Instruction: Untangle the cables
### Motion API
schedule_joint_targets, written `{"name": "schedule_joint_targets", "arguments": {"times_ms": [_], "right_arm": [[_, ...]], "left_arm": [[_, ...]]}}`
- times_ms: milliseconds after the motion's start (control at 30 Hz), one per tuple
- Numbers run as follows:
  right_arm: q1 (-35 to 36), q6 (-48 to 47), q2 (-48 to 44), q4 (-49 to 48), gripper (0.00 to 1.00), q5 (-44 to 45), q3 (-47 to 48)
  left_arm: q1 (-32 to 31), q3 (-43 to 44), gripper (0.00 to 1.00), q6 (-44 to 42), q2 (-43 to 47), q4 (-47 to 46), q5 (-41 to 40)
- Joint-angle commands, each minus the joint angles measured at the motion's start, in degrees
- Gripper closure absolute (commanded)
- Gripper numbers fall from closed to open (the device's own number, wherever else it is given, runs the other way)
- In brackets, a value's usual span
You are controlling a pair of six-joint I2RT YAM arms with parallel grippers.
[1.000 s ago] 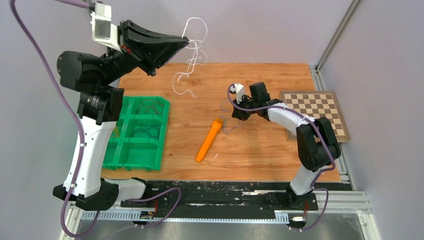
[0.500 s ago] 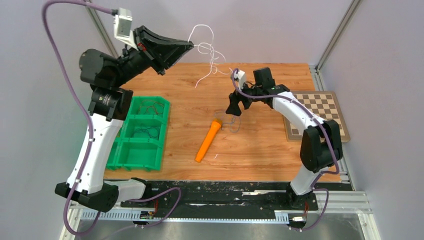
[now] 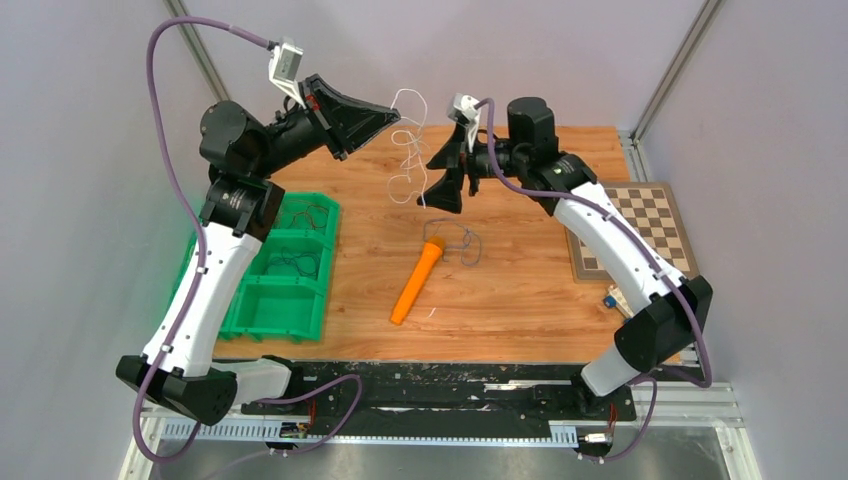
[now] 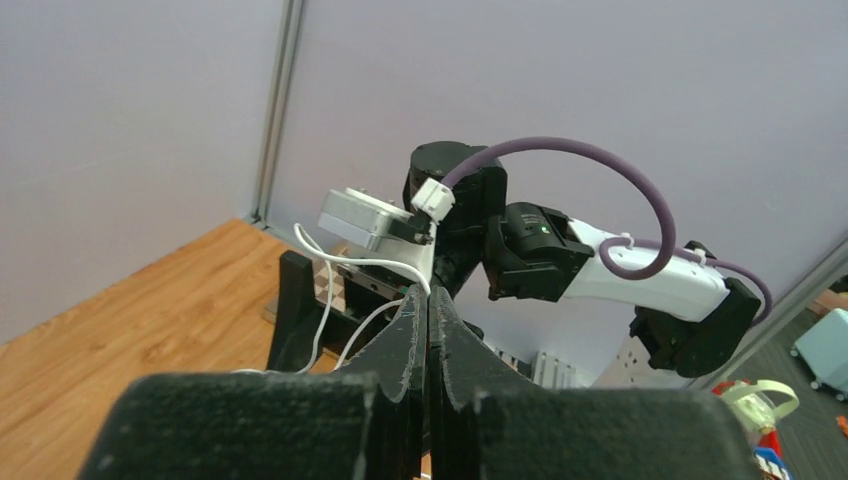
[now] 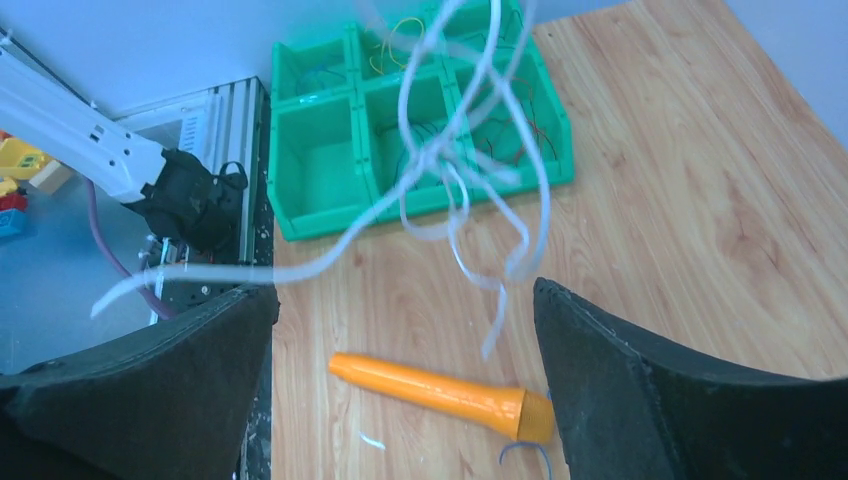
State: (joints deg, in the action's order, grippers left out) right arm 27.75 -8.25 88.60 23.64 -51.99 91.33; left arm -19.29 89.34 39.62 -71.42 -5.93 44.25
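Left arm: raised high, left gripper (image 3: 393,117) clamped on white cable (image 3: 407,165) | right arm: raised, right gripper (image 3: 444,180) wide open | cable dangles just left of it, above desk (image 3: 520,290)

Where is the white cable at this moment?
In the top view the white cable dangles from the shut left gripper, above the far table edge, beside the open right gripper.

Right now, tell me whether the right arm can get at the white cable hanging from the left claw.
Probably yes. The right claw stands open right beside the white cable dangling from the shut left claw, with nothing between them.
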Motion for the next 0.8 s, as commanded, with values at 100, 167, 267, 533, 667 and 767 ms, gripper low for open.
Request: {"name": "schedule_joint_targets", "arguments": {"times_ms": [100,167,267,533,667,767], "right_arm": [[2.8,7.9,8.1,-11.9,0.11,1.8,7.6],[3.8,7.4,9.7,-13.1,0.27,1.3,7.4],[4.2,6.9,10.7,-14.2,0.66,1.7,3.8],[0.0,2.2,8.4,-13.3,1.0,6.8,-7.6],[-2.0,-3.9,6.9,-10.2,1.0,9.0,-14.2],[-3.1,-9.1,6.4,-7.8,1.0,11.5,-18.2]], "left_arm": [[0.1,-1.0,1.0,2.6,2.1,-3.2,1.0],[0.3,-0.1,1.0,3.2,1.9,-3.2,-0.3],[0.2,2.3,1.0,3.4,1.6,-4.0,-1.3],[2.7,7.7,1.0,2.3,1.8,-3.7,-3.6],[7.8,11.8,1.0,3.6,0.4,-4.0,-4.9],[11.2,13.7,1.0,4.1,-0.7,-4.9,-4.9]]}}
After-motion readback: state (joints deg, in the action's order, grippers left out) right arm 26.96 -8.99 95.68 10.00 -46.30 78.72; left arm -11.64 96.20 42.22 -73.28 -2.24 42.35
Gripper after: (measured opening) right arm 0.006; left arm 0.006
